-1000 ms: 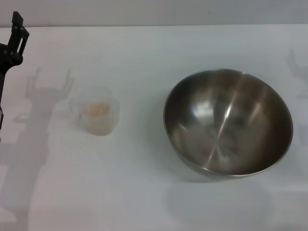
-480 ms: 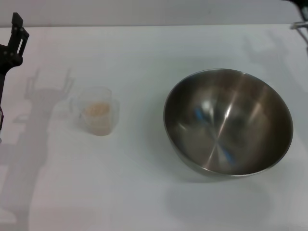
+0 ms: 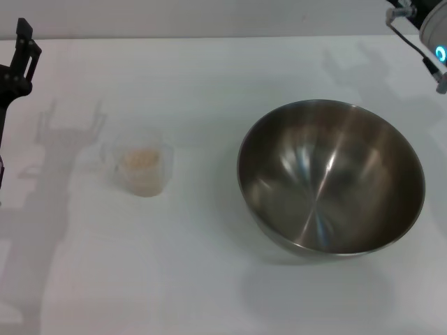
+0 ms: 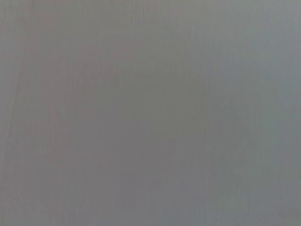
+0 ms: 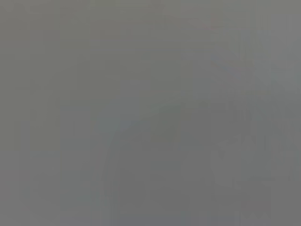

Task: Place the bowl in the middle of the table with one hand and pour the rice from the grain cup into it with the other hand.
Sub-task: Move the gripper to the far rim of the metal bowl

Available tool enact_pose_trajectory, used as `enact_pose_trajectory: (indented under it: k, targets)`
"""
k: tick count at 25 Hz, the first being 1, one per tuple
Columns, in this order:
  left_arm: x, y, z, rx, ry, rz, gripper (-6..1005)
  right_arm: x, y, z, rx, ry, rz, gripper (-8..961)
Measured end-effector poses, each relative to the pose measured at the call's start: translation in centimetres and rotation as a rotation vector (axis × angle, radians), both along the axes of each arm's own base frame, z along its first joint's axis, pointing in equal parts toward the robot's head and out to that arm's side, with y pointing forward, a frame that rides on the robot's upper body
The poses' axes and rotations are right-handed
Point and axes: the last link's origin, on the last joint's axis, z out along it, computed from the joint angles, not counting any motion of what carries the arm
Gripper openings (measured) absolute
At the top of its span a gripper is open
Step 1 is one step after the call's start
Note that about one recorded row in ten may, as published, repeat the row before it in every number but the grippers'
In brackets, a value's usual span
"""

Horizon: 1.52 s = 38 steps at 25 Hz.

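Observation:
The bowl (image 3: 331,176), a large shiny steel one, sits upright and empty on the right half of the white table (image 3: 209,279). To its left stands the grain cup (image 3: 142,167), small and translucent, with pale rice (image 3: 138,158) inside. My left gripper (image 3: 21,52) hangs at the far left edge, well behind and left of the cup, touching nothing. A white part of my right arm (image 3: 429,28) with a blue light shows at the top right corner, behind the bowl; its gripper is out of frame. Both wrist views show plain grey only.
The table's back edge (image 3: 209,36) runs along the top of the head view. Arm shadows fall left of the cup and behind the bowl.
My right arm has come into the top right corner of the head view and moved further in. The left arm, cup and bowl have stayed where they were.

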Motion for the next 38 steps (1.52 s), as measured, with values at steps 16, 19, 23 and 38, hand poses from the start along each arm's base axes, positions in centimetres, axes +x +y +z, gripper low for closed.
enact_pose_trajectory:
  k: [16,19,23,38]
  targets:
    - [0.1,0.5,0.5,0.018,0.007,-0.006,824,-4.9,-0.8,2.9,-0.548,-0.165,-0.249,732]
    - [0.2,0.6,0.6,0.020,0.008,-0.009,824,-3.8,-1.0,4.3,-0.629,-0.194,-0.292,730]
    - [0.4,0.8,0.6,0.021,0.009,-0.014,824,-2.5,-1.2,4.9,-0.735,-0.239,-0.327,728]
    - [0.9,1.1,0.4,0.017,0.005,-0.035,824,0.2,-0.7,3.8,-0.968,-0.437,-0.402,718]
